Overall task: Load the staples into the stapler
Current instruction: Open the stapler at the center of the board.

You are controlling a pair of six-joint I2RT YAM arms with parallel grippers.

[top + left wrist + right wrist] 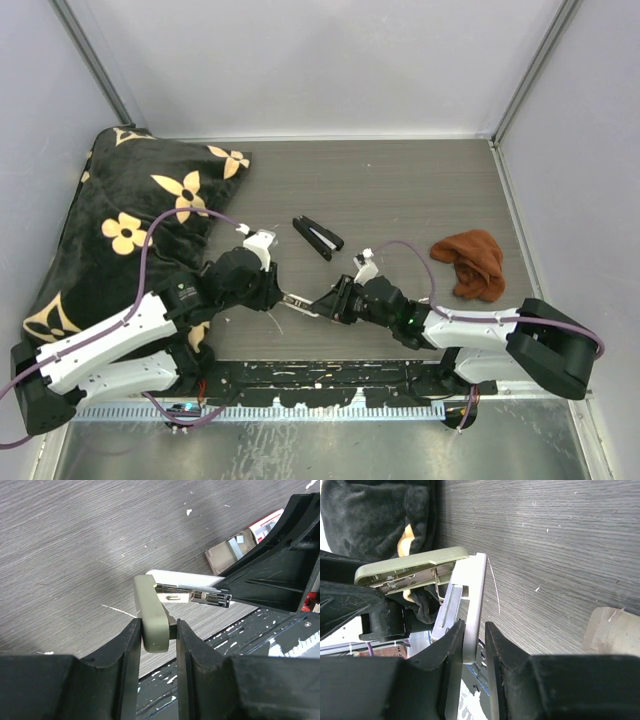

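Note:
The stapler (302, 302) hangs open between both grippers above the table, towards its near edge. My left gripper (157, 625) is shut on the end of its cream-green top cover (150, 607). The metal magazine (200, 596) shows under the cover. My right gripper (474, 627) is closed round the stapler's white base (475, 580), and the green cover (410, 567) swings away to the left. A small cardboard box (235, 550) with a red-and-white end lies on the table beyond. I cannot tell whether the staples are inside it.
A black pillow with gold flowers (130, 220) fills the left side. A brown cloth (475, 262) lies at the right. A black oblong object (318, 237) rests mid-table behind the grippers. The black, paint-flecked front rail (260, 630) runs in front of the stapler.

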